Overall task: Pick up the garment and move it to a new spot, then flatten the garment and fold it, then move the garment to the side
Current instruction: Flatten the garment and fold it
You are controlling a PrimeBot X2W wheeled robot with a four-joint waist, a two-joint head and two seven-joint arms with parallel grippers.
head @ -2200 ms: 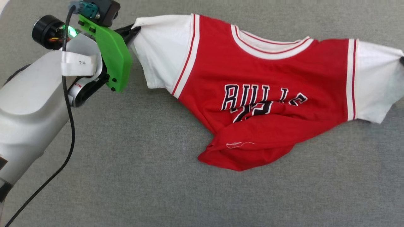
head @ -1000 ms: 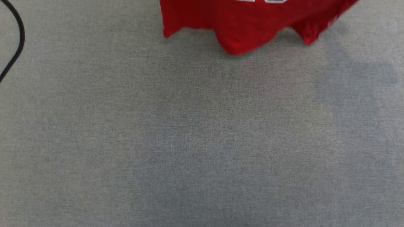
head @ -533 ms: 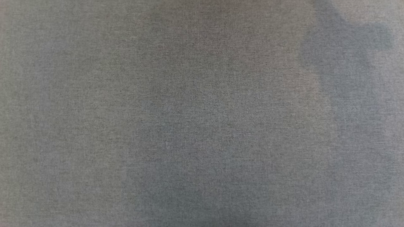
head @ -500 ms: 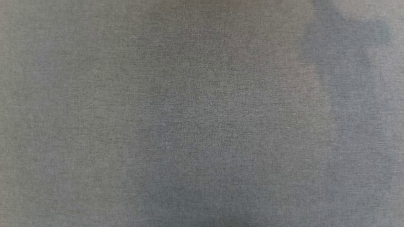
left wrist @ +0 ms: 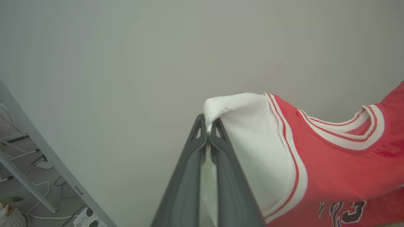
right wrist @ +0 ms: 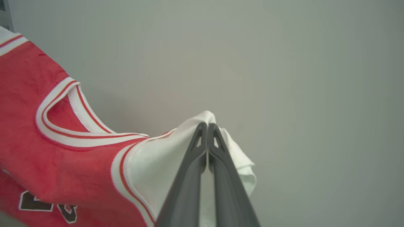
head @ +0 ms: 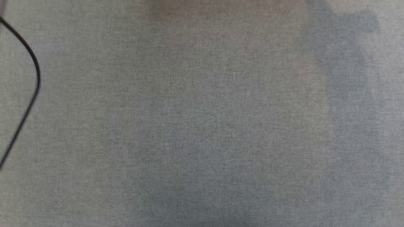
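Observation:
The garment (left wrist: 331,164) is a red jersey with white sleeves and striped trim, held up in the air between both arms. My left gripper (left wrist: 208,127) is shut on the tip of one white sleeve (left wrist: 252,142). In the right wrist view the garment (right wrist: 47,151) hangs to the left, and my right gripper (right wrist: 207,127) is shut on the tip of the other white sleeve (right wrist: 164,170). The striped neckline sags between the two grips. Black numerals show at the lower edge of both wrist views.
The grey cloth-covered table (head: 202,126) lies under the head camera, with soft shadows across it. A black cable (head: 31,85) curves along its left edge. A plain pale wall (left wrist: 126,63) stands behind the garment; a white frame and cables on the floor (left wrist: 31,164) show at lower left.
The garment went from lying on the table to hanging above it and left the head view at the top. The black cable has come back in at the left edge.

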